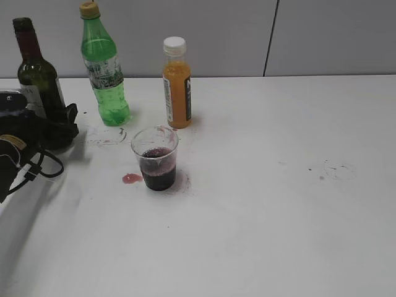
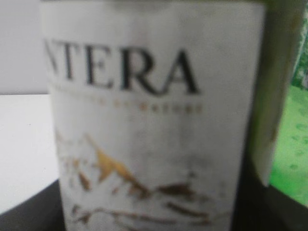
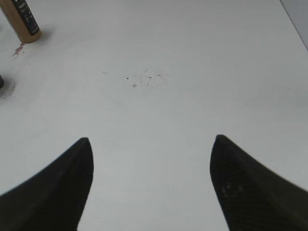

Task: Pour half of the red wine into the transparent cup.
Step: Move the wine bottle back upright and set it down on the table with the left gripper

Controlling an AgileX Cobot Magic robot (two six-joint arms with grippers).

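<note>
Bottles on the white table point(image 1: 278, 216) number three: one wine bottle point(image 1: 37, 80) upright at far left, one green plastic bottle point(image 1: 104, 68) and one orange juice bottle point(image 1: 177, 83). One transparent cup point(image 1: 155, 158) stands in front of them, apart from all, holding red wine point(image 1: 158, 170) in its lower half. One small red spill point(image 1: 131, 178) lies just beside the cup. Left gripper point(image 1: 59, 127) sits at the wine bottle's base; it clamps the bottle. Right gripper point(image 3: 151, 159) is spread apart, holding nothing.
</note>
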